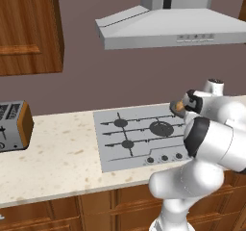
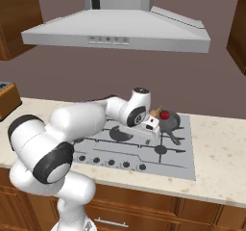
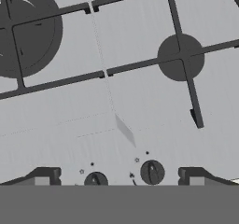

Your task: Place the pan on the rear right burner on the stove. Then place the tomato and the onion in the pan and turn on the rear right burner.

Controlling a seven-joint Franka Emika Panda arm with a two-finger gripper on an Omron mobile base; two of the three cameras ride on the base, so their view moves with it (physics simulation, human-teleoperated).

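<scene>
Pan (image 2: 168,121) sits on the stove (image 2: 182,162) over the rear right burner, its long handle (image 2: 173,137) running toward five o'clock in the right base view, and it carries the tomato (image 2: 165,114) near its middle with the onion (image 2: 155,113) just beside the tomato at nine o'clock. From the left base view only a sliver of the onion (image 1: 179,106) peeks out at the stove's (image 1: 110,143) far right corner, behind the white arm. The gripper (image 2: 153,127) hangs over the cooktop at about eight o'clock from the pan, apart from it; its fingers (image 3: 45,175) stand spread wide with nothing between them. The hand view looks down on a small burner (image 3: 181,56) at two o'clock and two knobs (image 3: 152,171) between the finger tips. A range hood (image 2: 115,30) hangs above, and a toaster (image 1: 13,125) stands on the counter (image 1: 57,162) at nine o'clock from the stove.
</scene>
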